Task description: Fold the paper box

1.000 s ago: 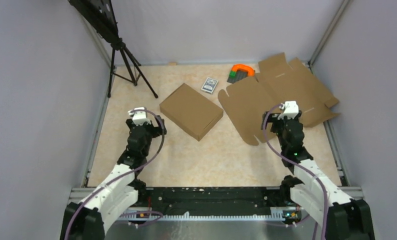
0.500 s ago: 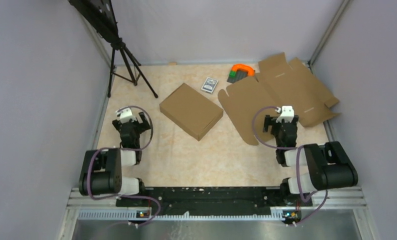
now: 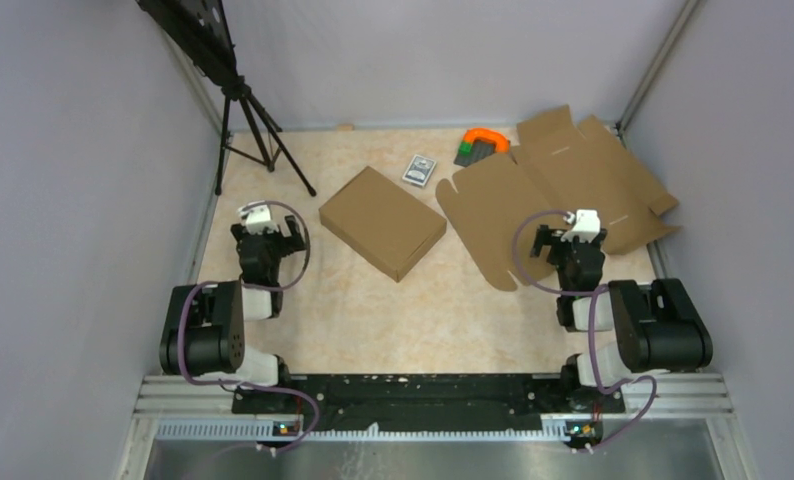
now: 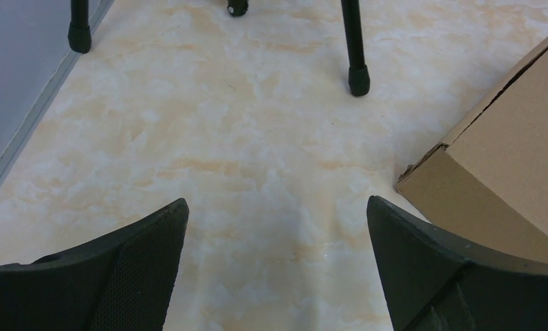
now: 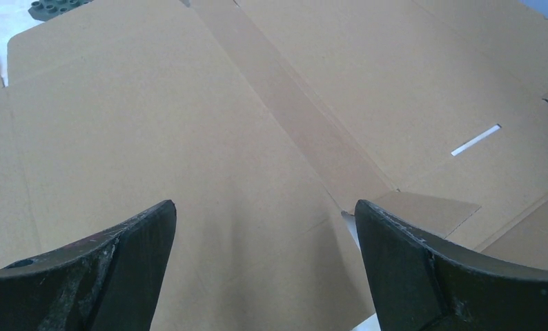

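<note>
The left end effector (image 4: pixel 276 214) stands wide and holds nothing, hanging low over the bare marbled beige worktop (image 3: pixel 393 320). The plain brown cardboard paper box (image 3: pixel 383 222), closed into a shallow rectangle, lies just to its right, apart from the fingers. The right end effector (image 5: pixel 265 207) is equally wide and empty over the flat spread brown cardboard sheet (image 3: pixel 558 190), perhaps just clear of it. Both arms are folded back, elbows tucked by their bases and wrists pointing away.
</note>
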Robot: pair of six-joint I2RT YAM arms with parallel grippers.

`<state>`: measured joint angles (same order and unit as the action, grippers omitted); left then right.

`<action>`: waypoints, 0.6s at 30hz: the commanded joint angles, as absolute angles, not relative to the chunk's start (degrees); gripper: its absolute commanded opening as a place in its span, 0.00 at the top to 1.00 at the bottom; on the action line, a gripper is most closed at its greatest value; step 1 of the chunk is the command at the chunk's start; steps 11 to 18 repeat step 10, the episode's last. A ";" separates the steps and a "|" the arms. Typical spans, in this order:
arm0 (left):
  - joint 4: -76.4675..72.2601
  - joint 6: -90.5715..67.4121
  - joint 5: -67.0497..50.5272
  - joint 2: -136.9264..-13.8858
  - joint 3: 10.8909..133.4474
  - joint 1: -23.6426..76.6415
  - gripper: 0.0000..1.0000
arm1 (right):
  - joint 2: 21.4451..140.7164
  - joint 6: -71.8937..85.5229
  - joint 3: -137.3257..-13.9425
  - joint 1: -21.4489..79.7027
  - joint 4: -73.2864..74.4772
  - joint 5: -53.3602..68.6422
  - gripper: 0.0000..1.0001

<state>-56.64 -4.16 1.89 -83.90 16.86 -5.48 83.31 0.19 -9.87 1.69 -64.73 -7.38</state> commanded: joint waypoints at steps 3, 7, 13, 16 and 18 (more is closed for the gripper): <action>-57.16 -2.68 -1.48 -83.54 18.71 -5.54 0.01 | 83.49 0.88 -11.23 1.58 -68.38 -6.31 0.01; -56.64 -2.63 -1.24 -83.75 19.11 -5.49 0.01 | 83.50 0.95 -11.16 1.59 -68.53 -6.13 0.01; -56.94 -2.69 -1.37 -83.48 18.74 -5.45 0.01 | 83.50 1.04 -11.16 1.58 -68.59 -6.16 0.01; -56.94 -2.69 -1.37 -83.48 18.74 -5.45 0.01 | 83.50 1.04 -11.16 1.58 -68.59 -6.16 0.01; -56.94 -2.69 -1.37 -83.48 18.74 -5.45 0.01 | 83.50 1.04 -11.16 1.58 -68.59 -6.16 0.01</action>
